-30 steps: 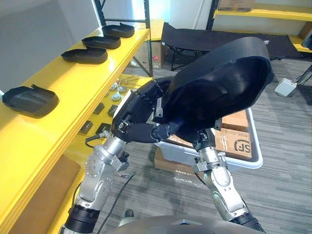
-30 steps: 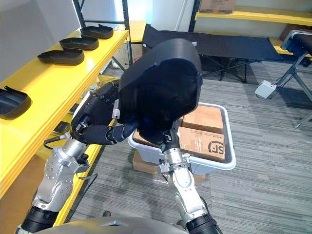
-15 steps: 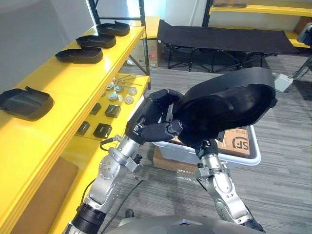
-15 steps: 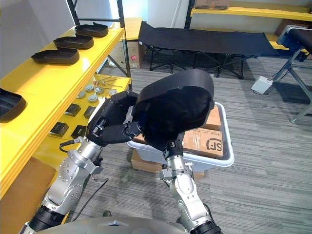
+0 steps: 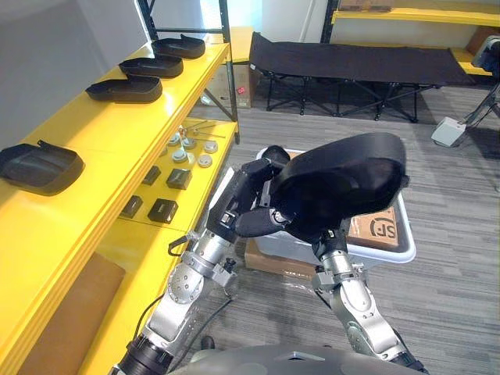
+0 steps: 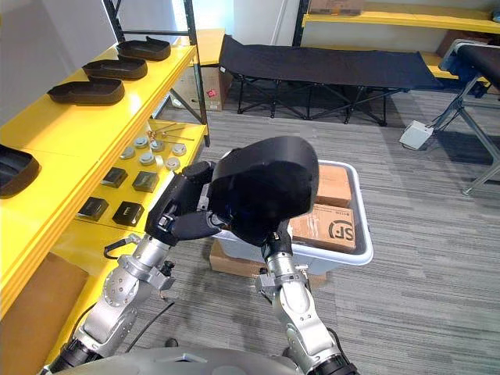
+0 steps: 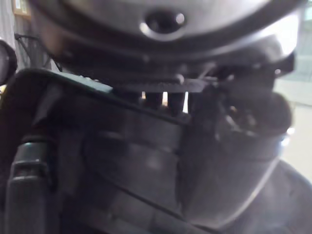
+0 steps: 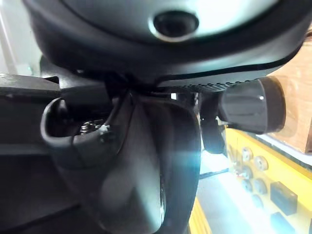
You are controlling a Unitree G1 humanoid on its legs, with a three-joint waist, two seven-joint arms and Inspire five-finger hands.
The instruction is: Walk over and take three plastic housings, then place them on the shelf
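Grey striped carpet floor covers the room. A long yellow shelf on black uprights runs along the left, with a plain grey wall behind it. A black folding cot stands at the back, and a second yellow shelf, the far shelf, runs above it. Light is bright and even

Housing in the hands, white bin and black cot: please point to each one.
housing point(image 5: 344, 176), left eye view, on its domed outer shell.
bin point(image 6: 344, 262), right eye view, on its near rim.
cot point(image 5: 351, 58), left eye view, on its fabric top.
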